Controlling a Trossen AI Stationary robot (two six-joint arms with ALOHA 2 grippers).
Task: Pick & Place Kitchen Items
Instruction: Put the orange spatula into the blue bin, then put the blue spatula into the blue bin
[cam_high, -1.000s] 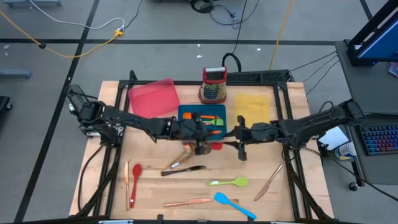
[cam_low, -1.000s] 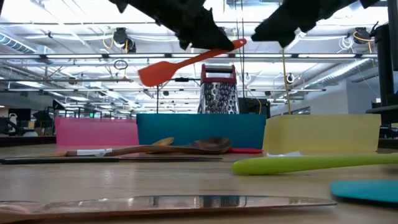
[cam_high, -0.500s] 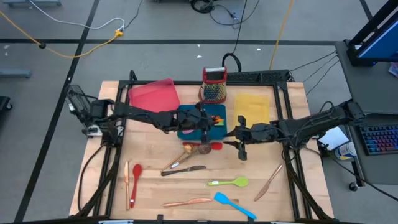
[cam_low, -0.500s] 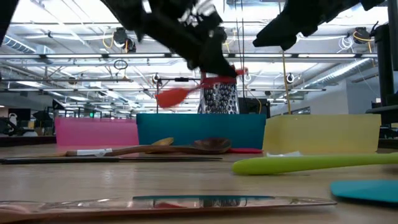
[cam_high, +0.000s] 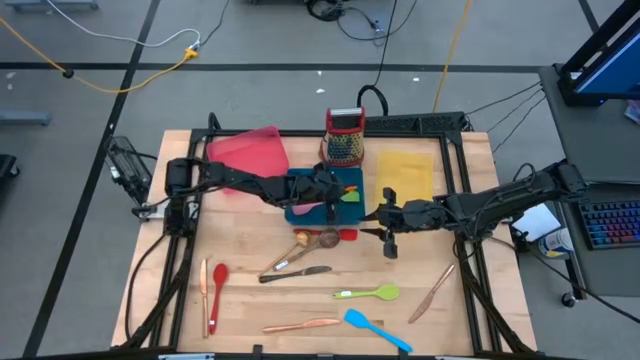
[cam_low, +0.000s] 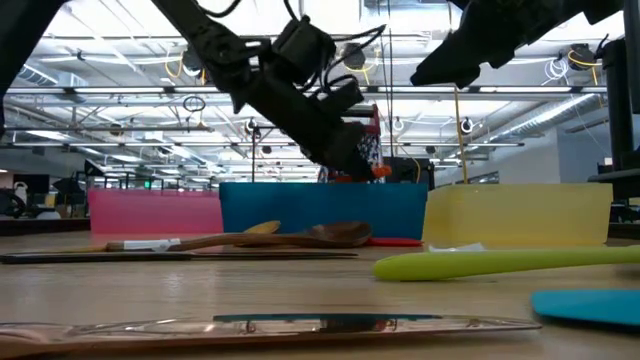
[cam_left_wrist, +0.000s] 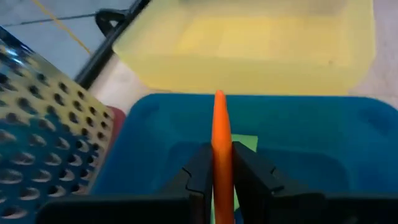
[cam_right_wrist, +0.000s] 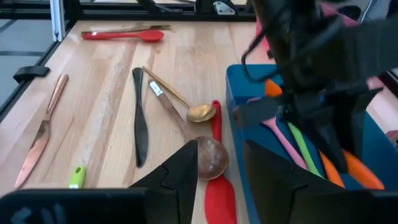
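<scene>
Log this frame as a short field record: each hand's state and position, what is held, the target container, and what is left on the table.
left hand: shut on the orange spatula, over the blue tray
right hand: open, empty, waiting beside the blue tray, above the table
blue tray contents: several utensils already inside, orange, green and pink among them
other trays: pink tray, yellow tray
left on table: green spatula, blue spatula, red spoon, wooden spoon, more cutlery
</scene>
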